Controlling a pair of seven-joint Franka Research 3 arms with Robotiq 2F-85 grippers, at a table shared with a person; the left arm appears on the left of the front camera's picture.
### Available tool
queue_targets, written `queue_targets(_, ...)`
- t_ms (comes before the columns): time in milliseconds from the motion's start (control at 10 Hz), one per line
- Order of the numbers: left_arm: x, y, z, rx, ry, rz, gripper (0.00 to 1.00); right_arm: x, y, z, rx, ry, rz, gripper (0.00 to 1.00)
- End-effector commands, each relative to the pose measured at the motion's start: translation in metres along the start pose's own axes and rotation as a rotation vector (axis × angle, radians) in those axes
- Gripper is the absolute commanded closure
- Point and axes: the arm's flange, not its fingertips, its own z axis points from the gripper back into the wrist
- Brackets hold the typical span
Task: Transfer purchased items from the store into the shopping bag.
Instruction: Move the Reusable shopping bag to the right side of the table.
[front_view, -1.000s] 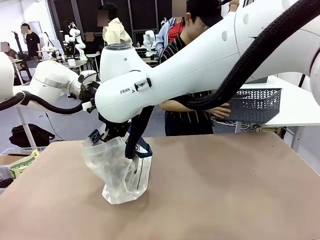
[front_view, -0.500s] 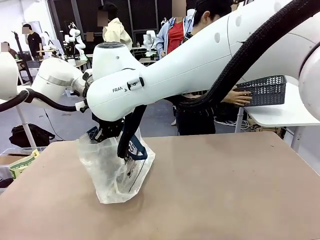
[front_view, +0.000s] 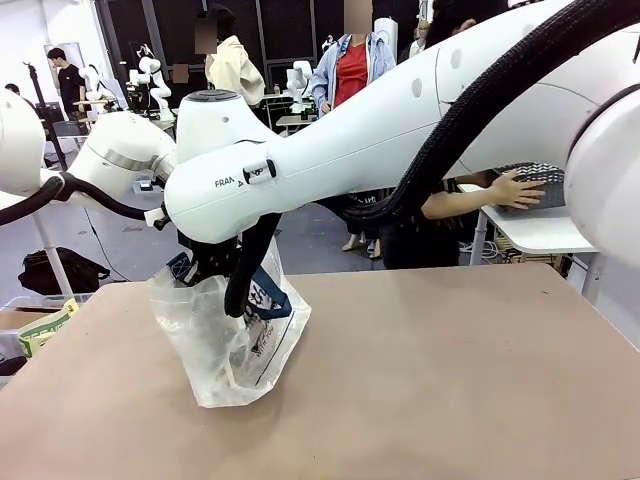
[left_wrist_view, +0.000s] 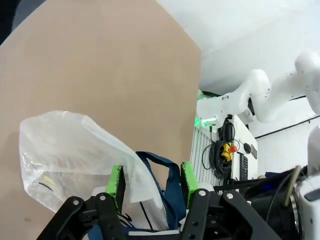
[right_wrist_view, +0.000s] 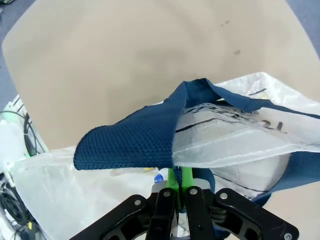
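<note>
1. One translucent white shopping bag (front_view: 235, 340) stands on the brown table (front_view: 450, 380), left of centre, held up from above by the right arm.
2. Two dark navy loop handles (right_wrist_view: 150, 132) rise from the bag's mouth; dark lettering shows on its side.
3. The left gripper (left_wrist_view: 150, 181) has its two green pads apart, with a fold of bag plastic and a navy handle between them; I cannot tell whether they pinch it.
4. The right gripper (right_wrist_view: 178, 176) has its pads pressed together on the bag's rim.
5. One dark grey basket (front_view: 540, 178) sits on a white table beyond, with one hand of a person (front_view: 517, 188) on it.
</note>
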Motion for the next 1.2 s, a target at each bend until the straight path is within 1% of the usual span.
queue_targets(0, 0.013, 0.001, -0.004, 0.055, 0.019, 0.064, 0.43, 0.011, 0.008, -0.003, -0.027, -0.001, 0.031, 1.00)
queue_targets(100, 0.015, 0.002, -0.004, 0.088, 0.024, 0.095, 0.62, 0.011, 0.009, -0.003, -0.034, 0.001, 0.030, 1.00)
queue_targets(300, 0.016, 0.002, -0.003, 0.092, 0.024, 0.112, 0.99, 0.009, 0.010, -0.001, -0.035, -0.010, 0.031, 1.00)
queue_targets(600, 0.018, 0.002, -0.006, 0.116, 0.036, 0.127, 1.00, 0.002, 0.012, 0.004, -0.041, -0.038, 0.026, 1.00)
queue_targets(700, 0.019, 0.003, -0.006, 0.119, 0.043, 0.130, 1.00, 0.000, 0.011, 0.005, -0.039, -0.063, 0.008, 1.00)
queue_targets(1000, 0.020, 0.004, -0.007, 0.103, 0.056, 0.136, 1.00, -0.001, 0.010, 0.007, -0.053, -0.076, 0.005, 1.00)
queue_targets(1100, 0.020, 0.004, -0.008, 0.105, 0.058, 0.138, 1.00, -0.002, 0.010, 0.007, -0.056, -0.075, 0.008, 0.96)
